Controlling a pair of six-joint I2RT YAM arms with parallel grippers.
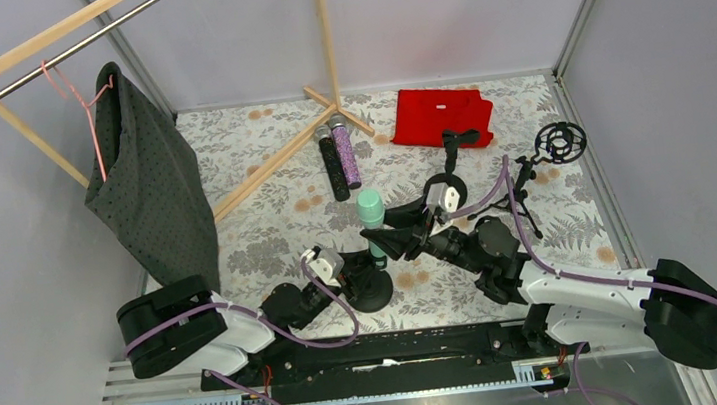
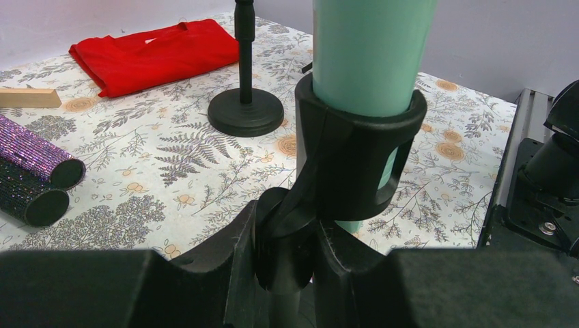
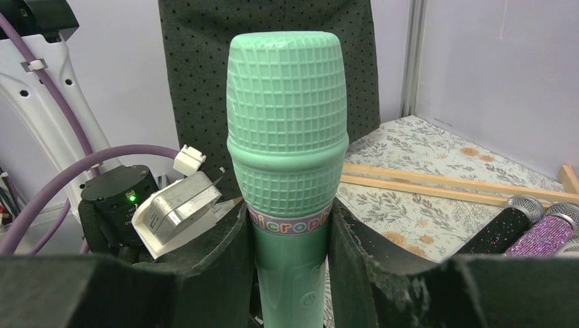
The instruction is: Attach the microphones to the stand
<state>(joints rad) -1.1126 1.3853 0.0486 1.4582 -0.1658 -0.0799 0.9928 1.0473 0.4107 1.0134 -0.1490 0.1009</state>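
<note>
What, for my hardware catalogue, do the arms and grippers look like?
The left arm and right arm have white links, black joint housings and looping purple cables. The left gripper and right gripper are black, with broad matte fingers.

Mint mic (image 1: 371, 211) upright in clip of stand (image 2: 355, 157) (head up); black mic (image 1: 332, 165) & purple mic (image 1: 346, 156) lie flat, side by side.

Bright even light, faint soft shadows, sharp overhead view, near fingers (image 2: 102, 287) blurred

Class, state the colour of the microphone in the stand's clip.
The microphone is mint green; right wrist view shows it best.
</note>
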